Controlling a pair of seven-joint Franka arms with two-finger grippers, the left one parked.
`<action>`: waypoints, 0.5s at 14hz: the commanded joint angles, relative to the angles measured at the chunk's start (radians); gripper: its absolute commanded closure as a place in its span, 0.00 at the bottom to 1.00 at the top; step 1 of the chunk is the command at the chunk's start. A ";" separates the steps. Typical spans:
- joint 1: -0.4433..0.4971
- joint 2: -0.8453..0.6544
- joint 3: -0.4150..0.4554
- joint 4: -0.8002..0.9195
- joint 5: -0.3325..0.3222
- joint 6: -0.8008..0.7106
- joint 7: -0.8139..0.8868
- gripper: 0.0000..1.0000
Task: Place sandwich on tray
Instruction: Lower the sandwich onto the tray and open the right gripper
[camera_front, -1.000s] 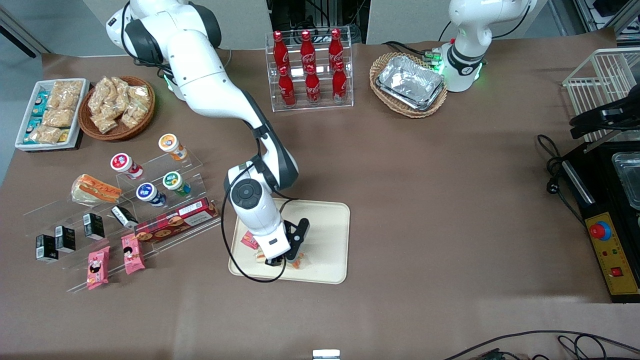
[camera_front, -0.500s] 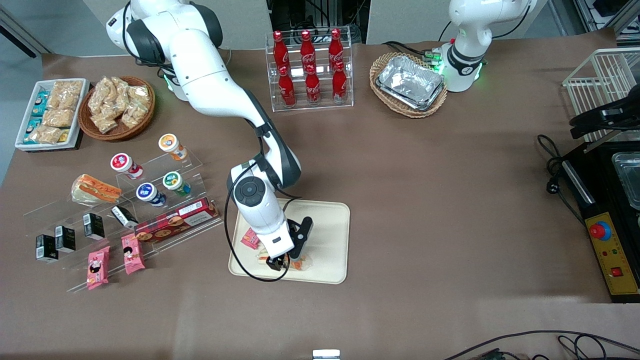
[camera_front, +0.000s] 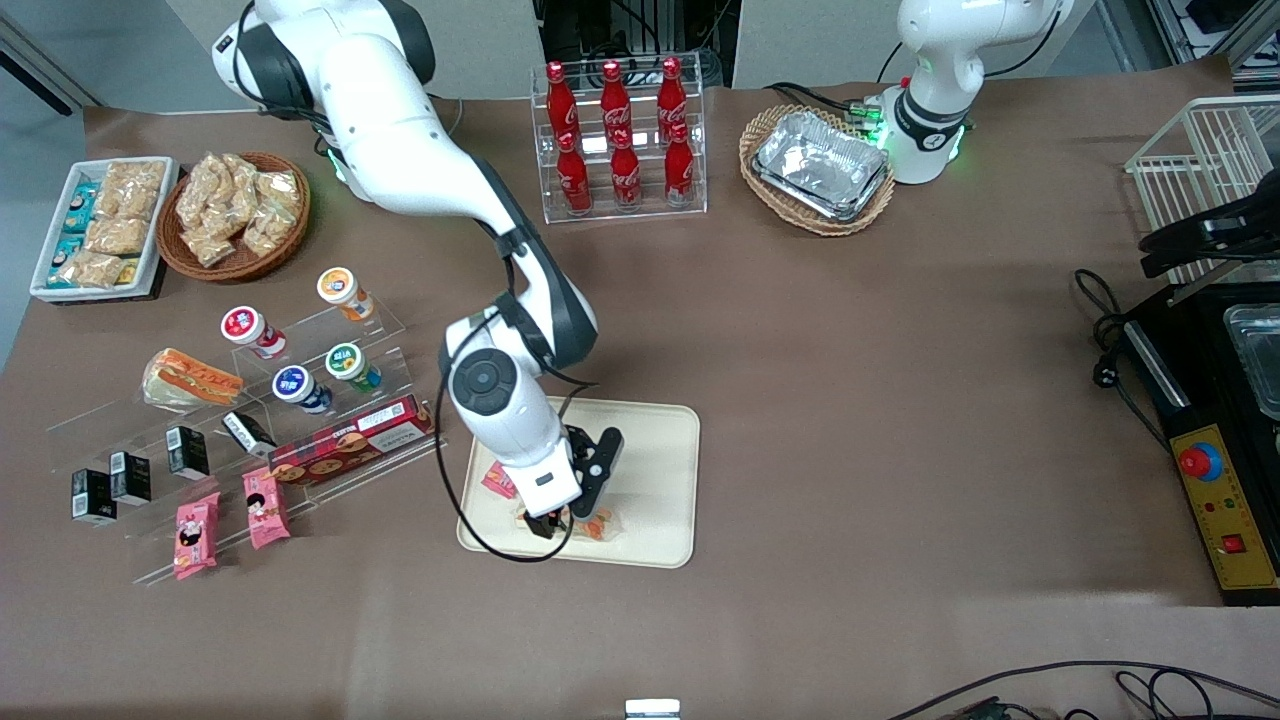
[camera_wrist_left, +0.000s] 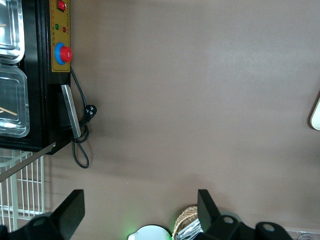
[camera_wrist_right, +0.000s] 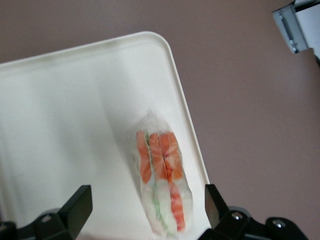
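In the front view the right arm reaches down over the tray (camera_front: 650, 470), which lies flat on the brown table (camera_front: 850, 400); the gripper (camera_front: 556, 527) hangs just above the tray's edge nearest the camera, over the sandwich (camera_front: 592, 524); the sandwich lies on the tray, close to that near rim, its orange filling showing beside the arm's wrist; a small red packet (camera_front: 497, 480) also lies on the tray, partly hidden by the arm; toward the working arm's end of the table stand clear tiered shelves (camera_front: 330, 400) with cups, small black boxes and pink packets, and a second wedge (camera_front: 190, 378) with a broad orange face sits there, well apart from the tray; a rack of red bottles (camera_front: 620, 140) and a basket of foil trays (camera_front: 818, 168) stand farther from the camera.

In the left wrist view there is bare brown table, a black box (camera_wrist_left: 45, 75) with a red button and a coiled cable beside it; only a sliver of the tray (camera_wrist_left: 316, 114) shows.

In the right wrist view the sandwich (camera_wrist_right: 161, 180) rests on the tray (camera_wrist_right: 65, 115), near a rounded corner and alongside the rim, its red and green stripes facing up; the gripper (camera_wrist_right: 149, 210) is spread wide, the fingers (camera_wrist_right: 76, 209) standing clear on either side of the wedge and touching nothing.
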 joint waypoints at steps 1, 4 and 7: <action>-0.031 -0.145 -0.002 -0.007 0.049 -0.142 0.047 0.00; -0.057 -0.280 -0.005 -0.009 0.053 -0.264 0.239 0.00; -0.071 -0.401 -0.034 -0.015 0.040 -0.385 0.551 0.00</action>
